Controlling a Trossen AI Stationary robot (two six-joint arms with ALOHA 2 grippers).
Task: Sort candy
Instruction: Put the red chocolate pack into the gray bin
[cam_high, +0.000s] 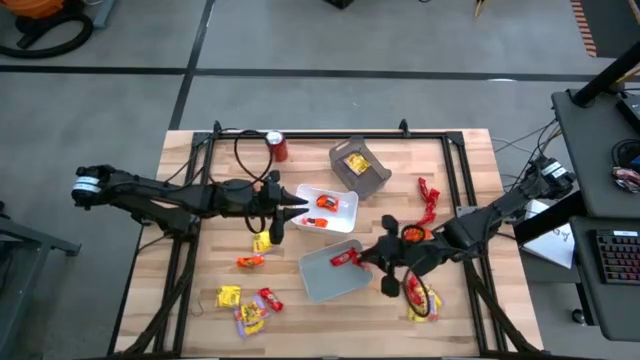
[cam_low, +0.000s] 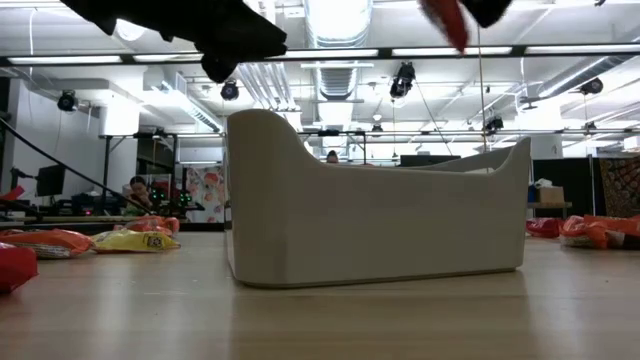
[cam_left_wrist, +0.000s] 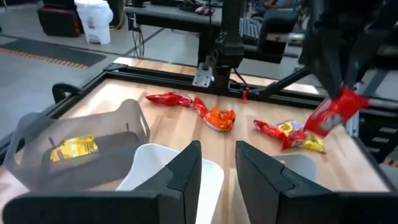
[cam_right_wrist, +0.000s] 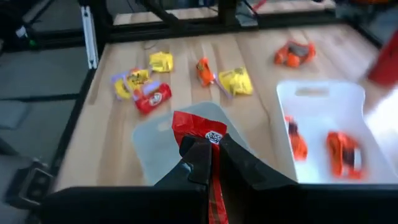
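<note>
A red soda can (cam_high: 277, 146) is standing toward the upper left of the wooden table (cam_high: 200, 250). A grey bin (cam_high: 362, 167) is sitting at upper centre, a white tray (cam_high: 338, 197) lying below it, another grey tray (cam_high: 322, 282) lower down.

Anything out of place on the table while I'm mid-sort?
One thing: a red soda can stands at the table's far edge among the candy, and it isn't a sweet. Otherwise nothing odd; the right claw holds a red candy over the near tray.

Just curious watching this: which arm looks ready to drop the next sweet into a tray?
The right. Its gripper holds a red candy above the grey tray; the left gripper is empty.
</note>
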